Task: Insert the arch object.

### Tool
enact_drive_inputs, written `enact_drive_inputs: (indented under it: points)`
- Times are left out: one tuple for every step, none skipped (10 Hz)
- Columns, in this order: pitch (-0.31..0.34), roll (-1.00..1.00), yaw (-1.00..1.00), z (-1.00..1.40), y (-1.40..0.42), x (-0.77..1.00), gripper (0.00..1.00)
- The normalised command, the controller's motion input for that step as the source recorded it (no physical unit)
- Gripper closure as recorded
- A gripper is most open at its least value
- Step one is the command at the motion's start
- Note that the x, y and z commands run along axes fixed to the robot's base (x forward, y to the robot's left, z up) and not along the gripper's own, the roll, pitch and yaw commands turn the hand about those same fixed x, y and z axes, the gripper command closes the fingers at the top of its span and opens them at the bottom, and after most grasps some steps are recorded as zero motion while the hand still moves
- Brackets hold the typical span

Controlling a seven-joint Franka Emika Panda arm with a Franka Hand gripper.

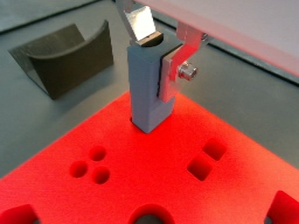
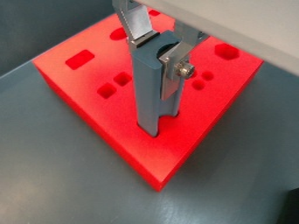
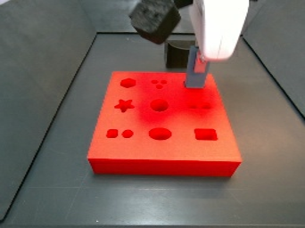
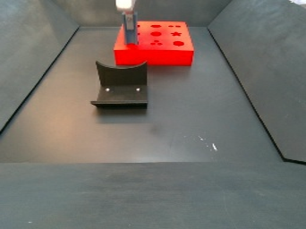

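The claw (image 1: 149,114) hangs over the red board (image 1: 70,140), its jaws shut on a long grey block touching the board. The arch (image 1: 52,57) stands off the board on the floor, well apart, notch upward.

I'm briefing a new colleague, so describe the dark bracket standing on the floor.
In a side view, find the red board at the far end of the dark floor, with the gripper over its corner. In front of it, apart, stands the fixture: a dark L-shaped bracket on a base plate, the only thing standing off the board.
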Motion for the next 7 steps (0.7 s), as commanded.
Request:
enact_drive_inputs:
  points:
    - [0.000, 0.09, -0.03, -0.48, 0.00, 0.08, 1.00]
    - [0.000, 0.05, -0.01, -0.52, -0.01, 0.00, 1.00]
    - [-0.014, 0.07, -0.01, -0.49, -0.01, 0.00, 1.00]
    - [-0.019, 0.07, -0.01, -0.45, 0.00, 0.00, 1.00]
    - [-0.020, 0.04, -0.01, -0.45, 0.00, 0.00, 1.00]
    - [0.000, 0.03, -0.03, -0.18, 0.00, 0.00, 1.00]
    - [0.000, 0.00, 0.00, 0.00, 0.00, 0.00, 1.00]
